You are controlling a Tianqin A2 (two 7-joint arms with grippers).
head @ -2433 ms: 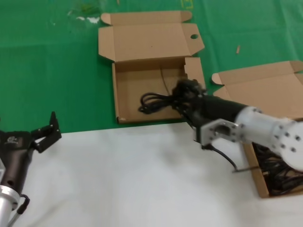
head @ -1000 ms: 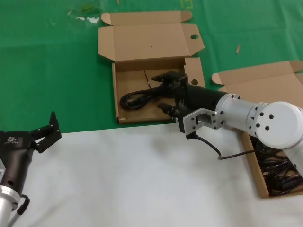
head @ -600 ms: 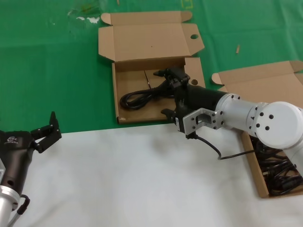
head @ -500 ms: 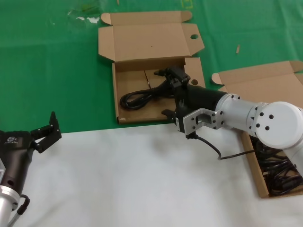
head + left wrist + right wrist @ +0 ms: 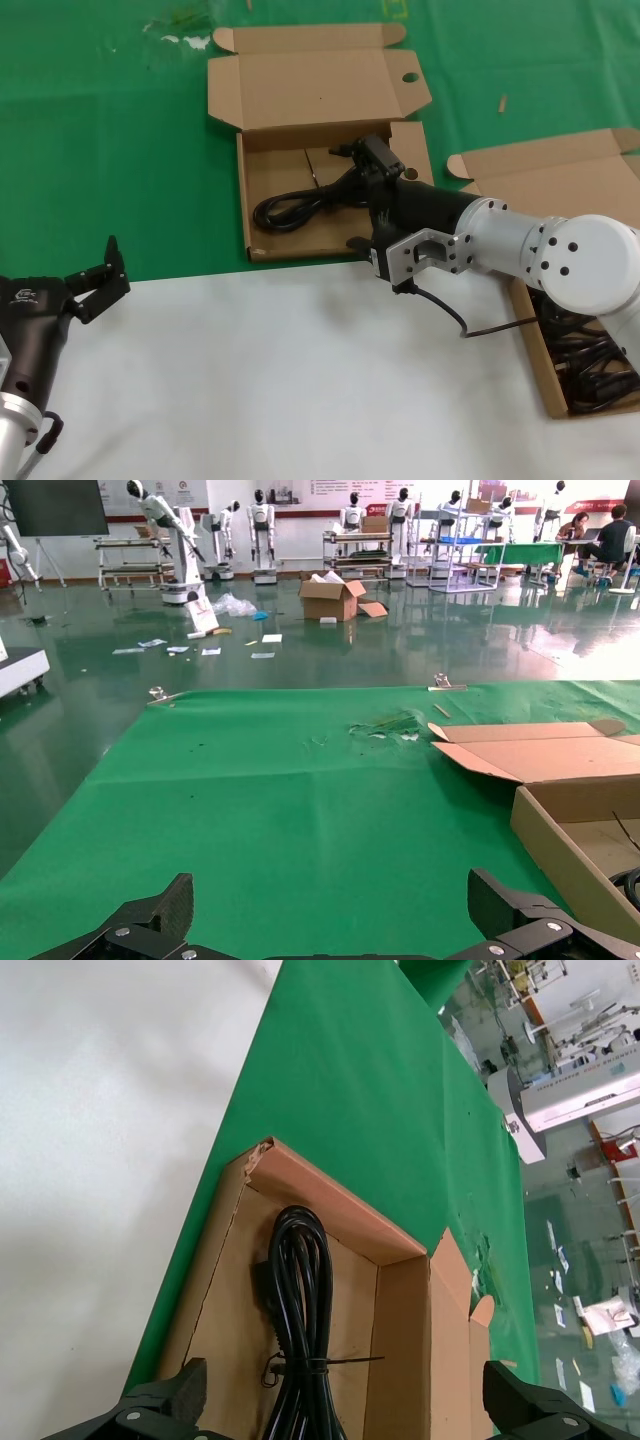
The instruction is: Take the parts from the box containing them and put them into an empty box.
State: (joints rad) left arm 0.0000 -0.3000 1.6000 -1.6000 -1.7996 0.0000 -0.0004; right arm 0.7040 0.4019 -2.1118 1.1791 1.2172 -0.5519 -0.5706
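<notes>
A black coiled cable (image 5: 300, 205), one of the parts, lies on the floor of the box with a round hole in its lid flap (image 5: 300, 95). My right gripper (image 5: 366, 200) hangs open over that box's right half, gripping nothing. In the right wrist view the cable (image 5: 300, 1300) runs between the spread fingers of the right gripper (image 5: 345, 1385), tied with a thin strap. The box containing the parts (image 5: 560, 190) stands at the right, with several black cables (image 5: 590, 370) inside, partly hidden by my right arm. My left gripper (image 5: 95, 278) waits open at the lower left.
A green cloth (image 5: 110, 150) covers the far half of the table and a white sheet (image 5: 260, 380) the near half. The left wrist view shows the left gripper (image 5: 330, 910) over green cloth, with the holed box's wall (image 5: 560, 825) to one side.
My right gripper carried the cable leftwards into the holed box, lowered it and opened its fingers. The cable now lies coiled on the box floor. The left arm has not moved.
</notes>
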